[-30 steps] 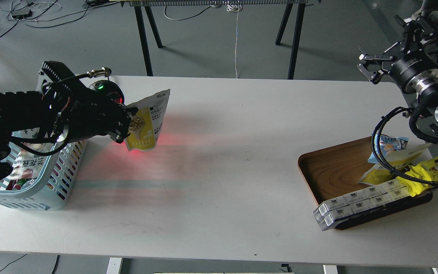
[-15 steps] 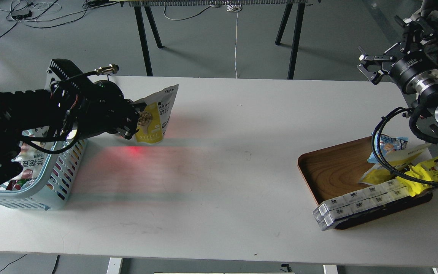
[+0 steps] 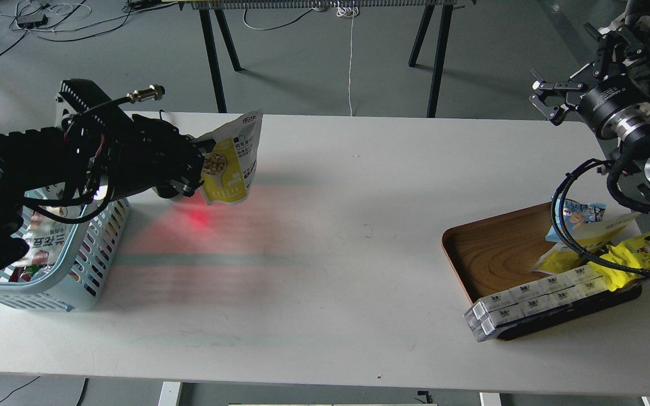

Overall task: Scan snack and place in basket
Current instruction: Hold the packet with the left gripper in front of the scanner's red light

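**Holding a snack pouch above a white table beside a blue basket**

Looking down from the head view, a long white table (image 3: 325,254) fills most of the scene, with grey floor, cables and black table legs beyond its far edge at 12 o'clock.

At 9 o'clock, the black left arm reaches in from the left edge. Its left gripper (image 3: 192,172) is clenched on the left edge of the snack (image 3: 232,163), a flat pouch with a white top, a yellow lower part, a picture of a spoon of round beans and a black text panel. The pouch hangs clear of the table, roughly upright and leaning a little to the right. A red glow (image 3: 195,219) lies on the table surface just below it.

At 8 o'clock, under the arm, stands the basket (image 3: 96,265), light blue plastic with slotted sides. It sits near the left edge of the table, and printed packets (image 3: 40,242) show inside it. The pouch is just beside the basket, toward 2 o'clock from it, and not over it.

At 2 o'clock, the right gripper (image 3: 548,101) hangs in the air off the table's far right corner, its fingers spread apart and holding nothing.

At 4 o'clock, a brown wooden tray (image 3: 494,248) rests on the table. It holds a row of small white boxes (image 3: 528,301) along its near edge, a bright yellow packet with a cartoon face (image 3: 646,251), and a blue-and-white packet (image 3: 582,214). A black cable (image 3: 556,217) loops over the tray.
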Action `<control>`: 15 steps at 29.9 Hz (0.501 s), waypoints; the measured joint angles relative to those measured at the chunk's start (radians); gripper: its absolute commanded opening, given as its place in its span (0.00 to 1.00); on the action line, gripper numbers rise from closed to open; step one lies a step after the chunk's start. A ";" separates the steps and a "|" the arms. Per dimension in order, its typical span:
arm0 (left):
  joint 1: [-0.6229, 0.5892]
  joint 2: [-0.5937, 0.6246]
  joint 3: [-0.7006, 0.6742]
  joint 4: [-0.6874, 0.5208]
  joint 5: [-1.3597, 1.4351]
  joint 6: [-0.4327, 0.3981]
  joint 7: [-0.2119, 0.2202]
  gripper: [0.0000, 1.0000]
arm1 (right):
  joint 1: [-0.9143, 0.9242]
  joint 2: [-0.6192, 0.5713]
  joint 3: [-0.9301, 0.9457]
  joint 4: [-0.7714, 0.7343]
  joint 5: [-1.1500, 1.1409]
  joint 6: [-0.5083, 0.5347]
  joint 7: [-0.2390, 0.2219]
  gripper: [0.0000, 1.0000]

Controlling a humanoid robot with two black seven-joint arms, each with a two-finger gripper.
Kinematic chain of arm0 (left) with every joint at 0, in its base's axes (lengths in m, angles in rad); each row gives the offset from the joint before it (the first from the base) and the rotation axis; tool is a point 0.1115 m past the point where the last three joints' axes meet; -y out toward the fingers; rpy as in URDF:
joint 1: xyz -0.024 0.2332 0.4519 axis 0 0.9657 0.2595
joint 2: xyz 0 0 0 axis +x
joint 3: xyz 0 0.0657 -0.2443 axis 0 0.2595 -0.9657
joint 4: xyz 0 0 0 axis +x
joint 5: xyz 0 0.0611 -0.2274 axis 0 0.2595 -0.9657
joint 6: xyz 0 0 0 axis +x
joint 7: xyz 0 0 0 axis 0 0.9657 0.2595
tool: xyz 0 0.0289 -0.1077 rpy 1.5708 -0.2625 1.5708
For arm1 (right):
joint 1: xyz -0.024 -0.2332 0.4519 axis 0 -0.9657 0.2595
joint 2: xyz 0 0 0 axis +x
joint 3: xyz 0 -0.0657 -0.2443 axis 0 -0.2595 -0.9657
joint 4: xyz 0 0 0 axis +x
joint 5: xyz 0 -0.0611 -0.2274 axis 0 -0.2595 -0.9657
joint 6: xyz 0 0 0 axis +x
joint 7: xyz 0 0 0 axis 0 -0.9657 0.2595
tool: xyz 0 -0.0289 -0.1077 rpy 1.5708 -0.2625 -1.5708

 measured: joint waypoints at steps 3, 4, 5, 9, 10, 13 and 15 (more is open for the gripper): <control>0.007 0.006 0.000 0.000 0.000 0.024 0.000 0.00 | 0.000 0.000 0.000 0.001 0.000 -0.001 0.000 0.97; 0.011 0.007 0.000 0.000 0.000 0.034 0.000 0.00 | 0.000 0.000 0.000 0.001 0.000 -0.001 0.000 0.97; 0.015 0.008 0.001 0.000 0.000 0.046 0.000 0.00 | 0.000 0.000 0.000 0.001 0.000 -0.001 0.000 0.97; 0.045 0.008 0.001 0.002 -0.002 0.108 0.001 0.00 | 0.000 0.000 0.000 0.001 0.000 -0.001 0.000 0.97; 0.054 0.008 0.002 0.002 -0.002 0.121 0.001 0.00 | 0.000 0.000 0.000 0.001 0.000 -0.001 0.000 0.97; 0.077 0.008 0.002 0.003 -0.003 0.147 0.002 0.00 | 0.000 0.000 0.000 0.002 0.000 -0.001 0.000 0.97; 0.090 0.009 0.002 0.003 -0.003 0.156 0.006 0.00 | -0.001 0.000 0.000 0.002 0.000 -0.001 0.000 0.97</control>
